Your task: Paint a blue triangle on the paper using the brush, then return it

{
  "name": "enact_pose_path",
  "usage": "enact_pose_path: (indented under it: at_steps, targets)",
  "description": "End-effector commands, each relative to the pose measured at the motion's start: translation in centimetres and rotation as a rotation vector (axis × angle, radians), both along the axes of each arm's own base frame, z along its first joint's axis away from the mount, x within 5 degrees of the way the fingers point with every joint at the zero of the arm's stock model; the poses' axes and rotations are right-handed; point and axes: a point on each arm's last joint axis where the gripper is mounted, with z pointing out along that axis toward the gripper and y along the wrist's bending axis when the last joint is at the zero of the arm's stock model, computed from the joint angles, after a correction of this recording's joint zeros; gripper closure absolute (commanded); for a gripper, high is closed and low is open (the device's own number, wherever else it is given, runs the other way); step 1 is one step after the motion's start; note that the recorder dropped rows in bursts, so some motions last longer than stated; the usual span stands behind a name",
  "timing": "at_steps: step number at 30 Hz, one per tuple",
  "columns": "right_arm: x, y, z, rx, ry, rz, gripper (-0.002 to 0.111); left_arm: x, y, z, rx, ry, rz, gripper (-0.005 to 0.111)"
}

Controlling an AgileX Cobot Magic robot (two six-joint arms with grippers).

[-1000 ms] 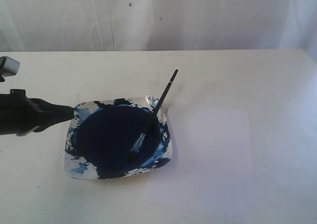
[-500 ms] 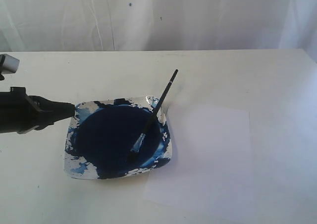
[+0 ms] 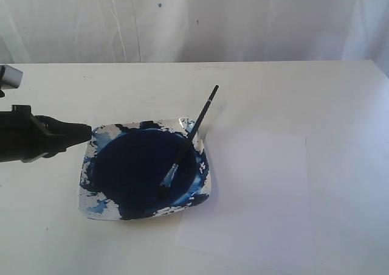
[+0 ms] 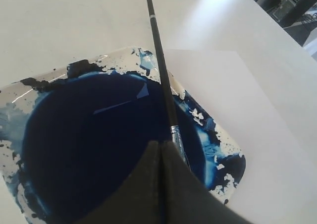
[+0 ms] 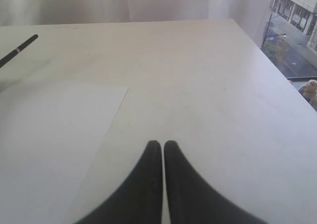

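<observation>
Table [image 3: 292,92]: white, flat, set before a white curtain [image 3: 243,19].
Dish [image 3: 91,205]: squarish with rounded corners, pale rim smeared blue, left of the table's middle.
Paint pool [image 3: 130,171]: dark navy, fills most of the dish.
Brush [image 3: 186,143]: black handle and silvery ferrule. Its bristle end lies in the paint pool, and the handle leans on the dish's far right rim with its tail sticking out past it.
Paper [image 3: 261,196]: plain white sheet, flat on the table just right of the dish. Its edge meets the dish's rim; whether it runs under the dish cannot be told.
Left gripper [image 3: 88,130]: black, both fingers pressed together, holding nothing. It hangs at the dish's left rim, across the paint pool from the brush.
Right gripper [image 5: 162,143]: fingers together with only a hairline slit, holding nothing. It is above bare table just off the paper's edge.
Exterior view only: the whole dish and the gap between the left gripper and the brush. The right gripper falls outside it.
Left wrist view only: close detail of the ferrule.
Right wrist view only: the right gripper and a street [image 5: 292,40] past the table's edge.
</observation>
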Motion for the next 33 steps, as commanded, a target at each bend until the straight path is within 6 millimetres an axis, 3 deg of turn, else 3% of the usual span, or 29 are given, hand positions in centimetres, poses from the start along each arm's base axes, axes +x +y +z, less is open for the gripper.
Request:
enact_pose_path:
  at_steps: [1,4,7,10,15,17,22,25,30,33]
  targets:
    - [0.0,0.0,0.0,0.001,-0.006,0.001,0.106,0.0,-0.2,0.2,0.010,-0.014,-0.023,0.107]
    - [0.0,-0.1,0.2,-0.058,-0.036,0.011,0.106,0.0,-0.2,0.2,0.009,-0.014,-0.022,0.107]
    - [0.1,0.2,0.9,0.043,-0.102,0.017,0.106,0.1,-0.2,0.3,-0.009,-0.013,-0.005,0.107]
    - [0.2,0.2,3.3,0.121,-0.357,0.009,0.106,0.1,-0.2,0.4,-0.018,-0.013,0.002,0.107]
    - [-1.3,-0.4,7.5,0.447,-0.819,0.036,0.106,0.1,-0.2,0.4,-0.019,-0.013,0.002,0.107]
    - [-1.6,-0.1,7.9,0.419,-0.879,0.079,0.106,0.1,-0.2,0.4,-0.019,-0.013,0.002,0.107]
    - [-0.7,1.6,8.1,0.236,-0.770,0.215,0.106,0.1,-0.2,0.4,-0.019,-0.013,0.002,0.107]
    - [1.0,2.2,8.3,0.316,-0.614,0.252,0.106,0.1,-0.2,0.4,-0.019,-0.013,0.002,0.107]
    - [6.6,2.3,9.2,0.567,-0.220,0.103,0.106,0.1,-0.1,0.4,-0.014,-0.013,0.001,0.107]
    - [10.8,2.7,9.9,0.653,-0.074,0.046,0.106,0.1,-0.1,0.3,-0.011,-0.013,-0.002,0.107]
